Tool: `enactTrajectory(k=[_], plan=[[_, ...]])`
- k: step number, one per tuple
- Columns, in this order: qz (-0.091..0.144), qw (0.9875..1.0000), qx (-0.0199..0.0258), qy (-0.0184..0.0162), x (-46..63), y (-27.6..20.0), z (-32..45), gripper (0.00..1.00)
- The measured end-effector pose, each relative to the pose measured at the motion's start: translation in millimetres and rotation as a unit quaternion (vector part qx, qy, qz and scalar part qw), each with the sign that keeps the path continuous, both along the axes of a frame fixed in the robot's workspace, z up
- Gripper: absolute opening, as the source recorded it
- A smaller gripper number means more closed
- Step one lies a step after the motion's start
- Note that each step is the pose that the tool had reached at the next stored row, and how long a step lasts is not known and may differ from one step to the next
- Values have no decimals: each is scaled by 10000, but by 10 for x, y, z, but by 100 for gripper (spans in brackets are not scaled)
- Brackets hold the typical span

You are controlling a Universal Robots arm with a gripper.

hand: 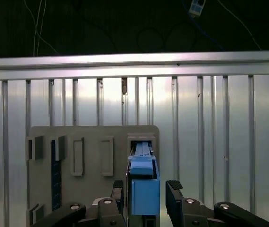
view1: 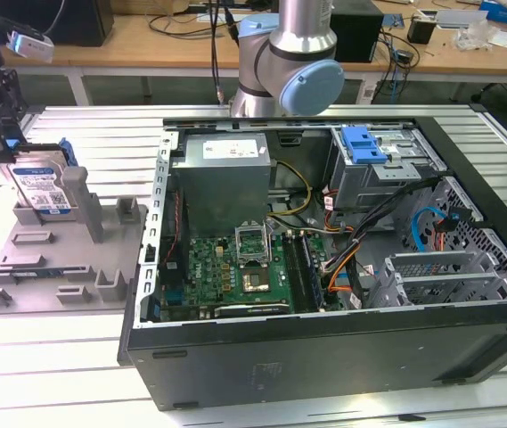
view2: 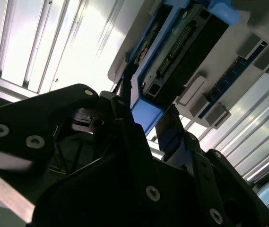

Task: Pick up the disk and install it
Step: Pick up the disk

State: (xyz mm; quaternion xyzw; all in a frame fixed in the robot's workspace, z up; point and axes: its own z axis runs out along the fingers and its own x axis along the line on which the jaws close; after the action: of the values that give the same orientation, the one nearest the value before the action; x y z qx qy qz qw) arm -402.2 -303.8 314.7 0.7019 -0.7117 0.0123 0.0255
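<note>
At the grey plastic fixture [view1: 57, 259] on the slatted aluminium table [view1: 57, 374], the black gripper [hand: 146, 187] straddles, unclenched, the partly hidden blue-framed silver hard disk [view1: 39, 189].

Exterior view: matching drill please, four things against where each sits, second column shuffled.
1. the disk
2. power-supply box
3. motherboard
4. blue latch piece

A. on top of the drive cage
B. standing upright in the grey holder, outside the case
C. lying flat on the case floor
D. inside the case, by its far wall

Pairs: 1-B, 2-D, 3-C, 4-A
</note>
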Motion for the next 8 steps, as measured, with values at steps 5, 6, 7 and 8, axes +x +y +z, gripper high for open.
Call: enactTrajectory(k=[5, 6, 7, 8], plan=[[-1, 10000, 0, 0, -1, 1, -16, 48], [-1, 10000, 0, -1, -1, 1, -19, 48], [-1, 10000, 0, -1, -2, 1, -21, 48], [-1, 10000, 0, 0, -2, 1, -24, 48]])
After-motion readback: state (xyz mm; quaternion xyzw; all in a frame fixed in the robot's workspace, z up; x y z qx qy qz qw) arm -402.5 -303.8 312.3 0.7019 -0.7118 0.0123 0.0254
